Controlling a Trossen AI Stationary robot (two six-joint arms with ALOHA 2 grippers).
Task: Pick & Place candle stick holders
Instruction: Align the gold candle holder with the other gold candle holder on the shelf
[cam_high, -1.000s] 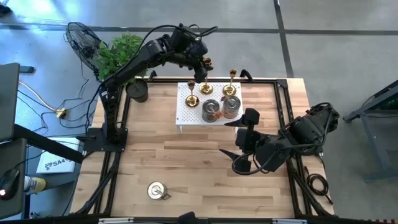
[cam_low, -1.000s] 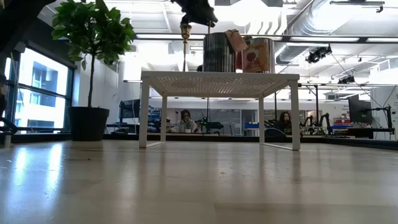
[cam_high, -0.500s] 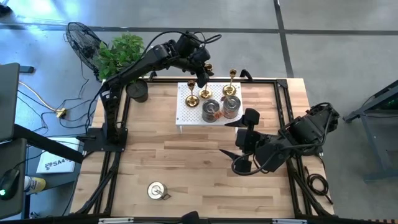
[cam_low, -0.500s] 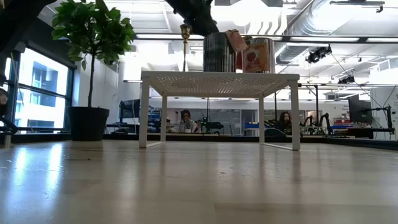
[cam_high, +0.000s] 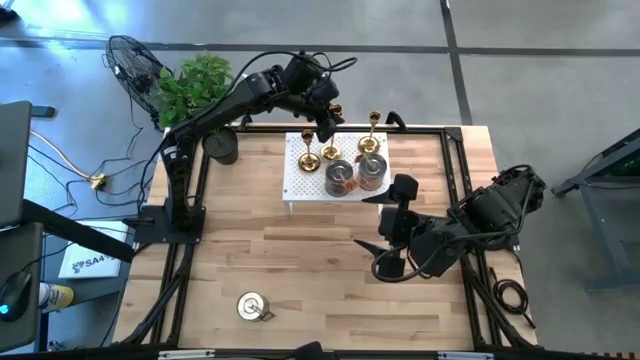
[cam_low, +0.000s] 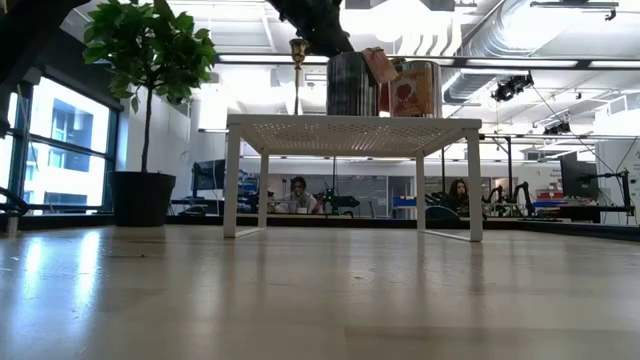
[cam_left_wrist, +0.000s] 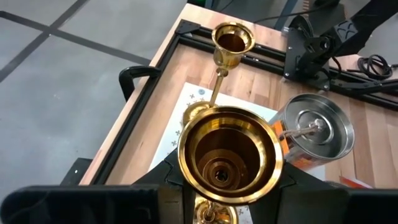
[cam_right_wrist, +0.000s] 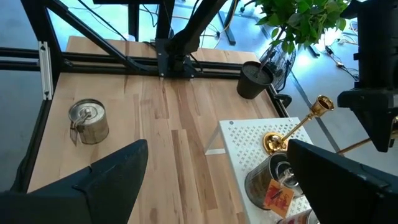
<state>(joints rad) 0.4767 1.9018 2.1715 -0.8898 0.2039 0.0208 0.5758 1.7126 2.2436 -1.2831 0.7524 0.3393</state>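
Observation:
A white perforated stand (cam_high: 300, 180) sits at the far middle of the table. On it are two gold candle stick holders (cam_high: 308, 156) (cam_high: 373, 135) and two silver-grey cylinders (cam_high: 338, 178) (cam_high: 371, 172). My left gripper (cam_high: 327, 118) hovers over the stand's far edge, shut on a third gold holder (cam_left_wrist: 230, 155). I cannot tell whether this holder's base touches the stand. Another silver cylinder (cam_high: 250, 306) stands on the table near its front left. My right gripper (cam_high: 386, 228) waits open over the table's right half, holding nothing. My left gripper has the gold holder pinched between its two fingers (cam_left_wrist: 171, 182), just under the wide cup (cam_left_wrist: 230, 134) at the holder's top. The fingers slant down from the table's far left side. The holder stands upright, cup mouth up. The cup hides the contact itself.
A black plant pot (cam_high: 222, 148) with a leafy plant (cam_high: 190, 85) stands at the far left corner. A black frame (cam_high: 455, 135) runs round the table. Bare wood lies between the stand and the near edge (cam_high: 320, 270). People sit in the room behind (cam_low: 298, 190).
My left gripper has come down a little toward the stand with the gold holder, still shut on it and keeping it upright. For the last half second it has held still. My right gripper has not moved.

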